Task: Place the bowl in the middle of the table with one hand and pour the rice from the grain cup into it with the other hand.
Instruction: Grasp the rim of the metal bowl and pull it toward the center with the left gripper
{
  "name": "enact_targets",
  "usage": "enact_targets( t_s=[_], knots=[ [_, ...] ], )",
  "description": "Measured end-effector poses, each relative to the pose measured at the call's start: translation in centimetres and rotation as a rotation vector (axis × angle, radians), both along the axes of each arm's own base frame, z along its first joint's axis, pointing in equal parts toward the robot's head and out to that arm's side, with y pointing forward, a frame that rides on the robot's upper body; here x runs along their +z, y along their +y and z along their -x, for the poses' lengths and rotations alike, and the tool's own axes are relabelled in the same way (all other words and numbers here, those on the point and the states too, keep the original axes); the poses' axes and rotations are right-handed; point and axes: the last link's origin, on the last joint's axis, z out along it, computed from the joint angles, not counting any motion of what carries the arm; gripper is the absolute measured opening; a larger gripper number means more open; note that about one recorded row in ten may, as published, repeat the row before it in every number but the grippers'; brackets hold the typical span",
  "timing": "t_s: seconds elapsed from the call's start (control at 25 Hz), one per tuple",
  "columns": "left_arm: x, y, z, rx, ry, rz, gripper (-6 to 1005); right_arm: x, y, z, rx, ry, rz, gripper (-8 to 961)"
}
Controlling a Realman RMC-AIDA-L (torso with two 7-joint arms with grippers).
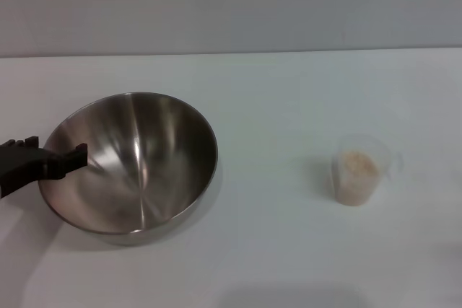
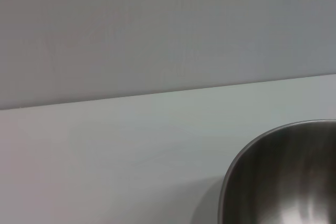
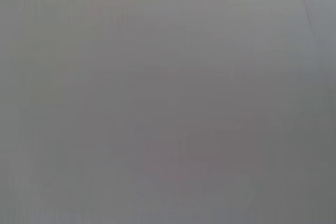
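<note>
Open over the near-left rim of the bowl [image 1: 130, 164], one finger inside and one outside, my left gripper [image 1: 61, 161] has yet to grip it left of the table's [image 1: 289, 91] middle, so the slide goes rightward toward the rice-filled grain cup [image 1: 359, 171], right gripper unseen.

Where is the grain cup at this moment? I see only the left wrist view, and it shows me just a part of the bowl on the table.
Observer: In the head view the grain cup stands upright on the table, to the right of the bowl and apart from it.
Operator: Is the rice poured?
Observer: No, the rice is in the cup, and the whole bowl is empty.
Operator: And where is the left gripper?
Observer: The left gripper is at the bowl's left rim, reaching over it.
</note>
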Motion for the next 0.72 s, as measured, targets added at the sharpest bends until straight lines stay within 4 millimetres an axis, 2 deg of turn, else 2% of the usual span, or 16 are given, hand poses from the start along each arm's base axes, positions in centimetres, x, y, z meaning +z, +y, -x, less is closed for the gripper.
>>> enact_targets(
  t_s=[0.72],
  knots=[
    [-0.37,0.19,-0.18,0.0,0.004,0.032,687,0.0,0.02,0.01,0.001,0.0,0.0,821]
  ],
)
